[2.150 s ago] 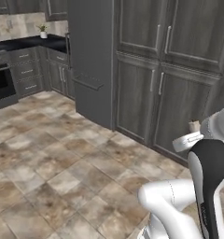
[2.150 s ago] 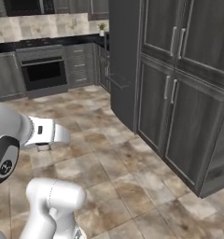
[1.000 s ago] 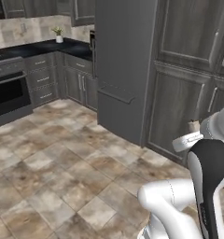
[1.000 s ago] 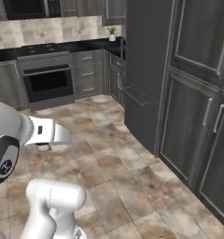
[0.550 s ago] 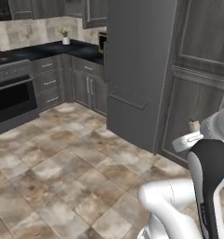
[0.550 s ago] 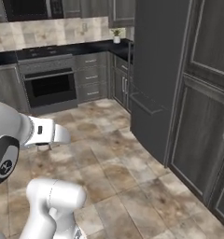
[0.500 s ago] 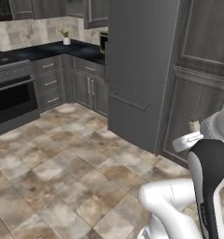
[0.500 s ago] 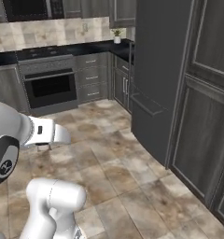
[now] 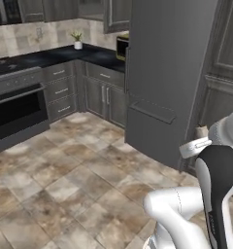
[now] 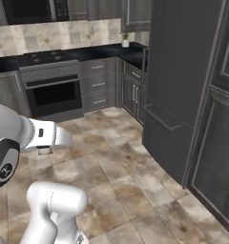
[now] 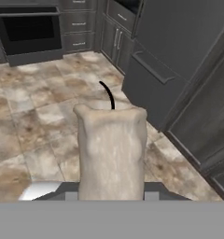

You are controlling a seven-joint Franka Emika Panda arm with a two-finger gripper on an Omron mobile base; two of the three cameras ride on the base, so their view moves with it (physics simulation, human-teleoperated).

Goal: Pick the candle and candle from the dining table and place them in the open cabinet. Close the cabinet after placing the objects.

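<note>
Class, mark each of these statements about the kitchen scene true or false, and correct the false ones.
1. The tool is shut on the candle. True.
2. The candle has a dark curved wick at its top. True.
3. The oven door hangs open. False: it is closed.
4. A small potted plant stands on the black counter. True.
5. The floor is plain white. False: it is mottled brown and beige tile.

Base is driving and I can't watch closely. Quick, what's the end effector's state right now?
End effector: closed on the cream candle, held upright with its black wick showing, above the tiled kitchen floor.
</note>
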